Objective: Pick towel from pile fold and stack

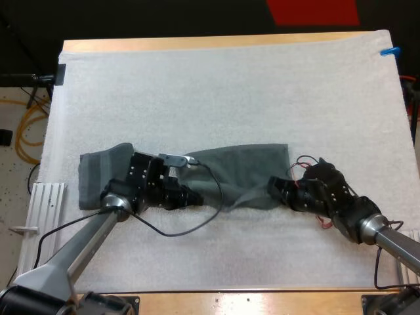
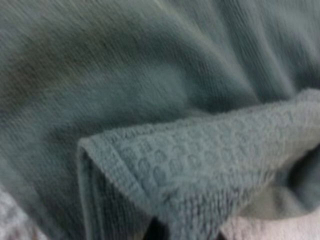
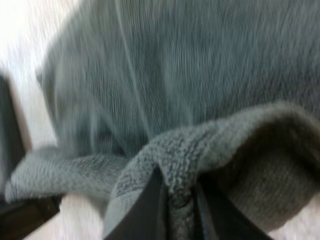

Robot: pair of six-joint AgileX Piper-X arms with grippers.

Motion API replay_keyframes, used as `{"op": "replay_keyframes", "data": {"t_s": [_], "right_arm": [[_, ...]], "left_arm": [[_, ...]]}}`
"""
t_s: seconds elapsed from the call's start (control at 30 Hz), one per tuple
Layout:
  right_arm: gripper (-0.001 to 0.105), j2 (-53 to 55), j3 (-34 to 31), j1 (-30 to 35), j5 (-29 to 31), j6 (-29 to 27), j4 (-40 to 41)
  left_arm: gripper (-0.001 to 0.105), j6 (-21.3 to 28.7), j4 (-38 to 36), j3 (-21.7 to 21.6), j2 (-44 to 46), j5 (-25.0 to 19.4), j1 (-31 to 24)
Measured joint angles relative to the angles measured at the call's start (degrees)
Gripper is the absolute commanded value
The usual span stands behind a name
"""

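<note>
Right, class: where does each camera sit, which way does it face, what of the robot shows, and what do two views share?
High view: behind the arms, facing forward and down over the mat; both arms show, left gripper and right gripper at the towel.
Left wrist view: on the left arm, close against a towel fold.
Right wrist view: on the right arm, facing the towel; its own fingers pinch a fold.
Shared: the same towel.
</note>
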State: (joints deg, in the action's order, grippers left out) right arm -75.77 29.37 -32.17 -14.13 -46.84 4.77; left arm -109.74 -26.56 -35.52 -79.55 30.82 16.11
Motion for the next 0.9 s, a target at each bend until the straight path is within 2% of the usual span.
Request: {"op": "replay_keyframes", "data": {"t_s": [0.23, 0.33, 0.6, 0.73, 0.8, 0.87, 0.9], "right_arm": [[0.000, 0.0, 0.0, 0.0, 9.1, 1.9, -1.2], [0.000, 0.0, 0.0, 0.4, 10.6, 1.9, -2.0], [0.000, 0.0, 0.0, 5.4, 6.5, 1.7, -4.8], [0.000, -1.4, 0.0, 7.9, 1.4, -0.6, -5.4], [0.007, -2.8, 0.0, 8.5, -0.3, -1.2, -5.9], [0.025, -4.2, 0.0, 8.6, -2.0, -1.2, -7.4], [0.034, -4.9, 0.0, 8.6, -3.0, -1.3, -8.9]], "left_arm": [[0.000, -1.1, 1.2, 0.0, -1.0, 0.8, -4.4], [0.000, -1.1, 2.1, 0.0, -1.0, 1.0, -5.7], [0.002, -1.1, 6.5, 0.0, -1.0, 2.0, -6.8], [0.019, 1.6, 7.0, 0.0, -1.0, 1.7, -6.8], [0.029, 1.7, 7.1, 0.0, -1.0, 1.0, -6.9], [0.040, 1.7, 7.4, 0.0, -1.0, 0.3, -7.1], [0.042, 1.7, 7.5, 0.0, -1.0, -0.2, -7.2]]}}
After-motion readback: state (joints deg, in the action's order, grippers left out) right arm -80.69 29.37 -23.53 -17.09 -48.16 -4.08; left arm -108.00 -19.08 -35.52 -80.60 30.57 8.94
